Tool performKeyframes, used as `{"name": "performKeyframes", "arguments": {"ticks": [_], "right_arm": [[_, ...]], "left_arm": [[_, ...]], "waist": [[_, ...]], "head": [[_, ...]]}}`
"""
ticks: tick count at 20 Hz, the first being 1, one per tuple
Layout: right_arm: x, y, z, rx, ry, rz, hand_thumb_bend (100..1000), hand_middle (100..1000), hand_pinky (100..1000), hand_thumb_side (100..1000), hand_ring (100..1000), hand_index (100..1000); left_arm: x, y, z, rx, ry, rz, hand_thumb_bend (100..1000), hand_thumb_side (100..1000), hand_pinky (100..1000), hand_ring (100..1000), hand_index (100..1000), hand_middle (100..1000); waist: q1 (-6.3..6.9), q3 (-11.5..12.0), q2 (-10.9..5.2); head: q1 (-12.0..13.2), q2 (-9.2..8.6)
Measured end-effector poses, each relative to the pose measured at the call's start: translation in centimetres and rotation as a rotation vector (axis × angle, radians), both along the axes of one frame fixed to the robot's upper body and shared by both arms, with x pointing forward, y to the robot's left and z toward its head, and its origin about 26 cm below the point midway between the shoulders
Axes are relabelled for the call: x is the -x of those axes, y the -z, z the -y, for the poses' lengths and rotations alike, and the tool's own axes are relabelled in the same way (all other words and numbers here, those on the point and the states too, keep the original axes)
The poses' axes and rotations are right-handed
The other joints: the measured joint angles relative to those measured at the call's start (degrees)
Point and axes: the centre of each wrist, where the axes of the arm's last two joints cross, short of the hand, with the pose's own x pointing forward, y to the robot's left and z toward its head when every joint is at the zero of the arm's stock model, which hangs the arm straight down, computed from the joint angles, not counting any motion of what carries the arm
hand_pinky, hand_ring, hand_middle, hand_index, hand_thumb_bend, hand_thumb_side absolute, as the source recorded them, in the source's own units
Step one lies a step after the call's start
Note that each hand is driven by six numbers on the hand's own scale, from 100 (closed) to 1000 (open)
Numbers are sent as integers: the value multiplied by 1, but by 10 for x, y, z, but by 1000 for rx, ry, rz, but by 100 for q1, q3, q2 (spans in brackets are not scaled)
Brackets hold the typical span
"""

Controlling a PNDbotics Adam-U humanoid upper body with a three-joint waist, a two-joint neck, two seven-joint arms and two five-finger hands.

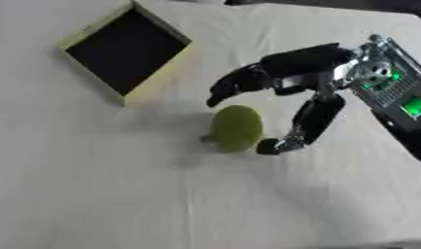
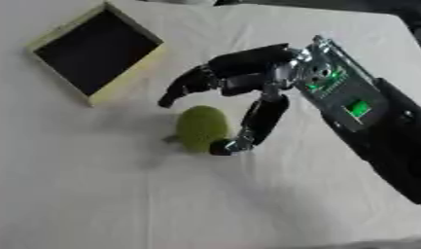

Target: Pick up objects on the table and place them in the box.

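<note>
A green, round fruit (image 1: pixel 236 127) lies on the white tablecloth near the middle. My right hand (image 1: pixel 291 73) reaches in from the right and hovers over it, open. Its fingers (image 1: pixel 233 85) spread above and to the far side of the fruit, while the thumb (image 1: pixel 308 122) points down with its tip beside the fruit's right edge. Nothing is held. The box (image 1: pixel 154 80) stands at the upper left, pale yellow walls around a black inside, with nothing visible in it. My left hand shows in neither view.
The white cloth (image 1: pixel 120 194) covers the whole table. My right forearm (image 2: pixel 349 104), with green lights on it, crosses the right side. A dark strip runs along the table's far edge.
</note>
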Motion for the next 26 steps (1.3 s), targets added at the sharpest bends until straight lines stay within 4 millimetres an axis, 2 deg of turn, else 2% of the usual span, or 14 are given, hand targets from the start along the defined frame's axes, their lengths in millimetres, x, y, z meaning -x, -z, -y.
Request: {"name": "performKeyframes", "arguments": {"ticks": [1, 9, 15, 20, 26], "right_arm": [[-1, 3, 1, 15, 13, -6, 310, 882, 928, 147, 1000, 1000], [-12, 25, 4, 84, 88, -18, 332, 890, 930, 145, 1000, 1000], [-19, 32, 7, 90, 107, 15, 314, 885, 926, 162, 1000, 1000], [-21, 33, 9, 69, 102, 45, 327, 879, 925, 191, 1000, 1000], [-18, 21, 10, -12, 80, 133, 336, 883, 926, 201, 1000, 1000]], "left_arm": [[0, 0, 0, -1, 0, 0, 100, 510, 589, 705, 693, 600], [0, 0, 1, -6, 6, -2, 100, 515, 589, 706, 692, 600], [0, 0, 1, -8, 10, -4, 100, 520, 589, 707, 692, 600], [-1, 0, 1, -11, 11, -6, 100, 525, 589, 707, 692, 600], [-1, 0, 1, -14, 11, -7, 100, 527, 588, 708, 692, 601]], "waist": [[0, 1, 0], [8, 12, 1], [10, 15, 6], [11, 20, 14], [12, 8, 14]], "head": [[0, 0], [-1, 0], [-4, 0], [-8, 0], [-7, 0]]}}
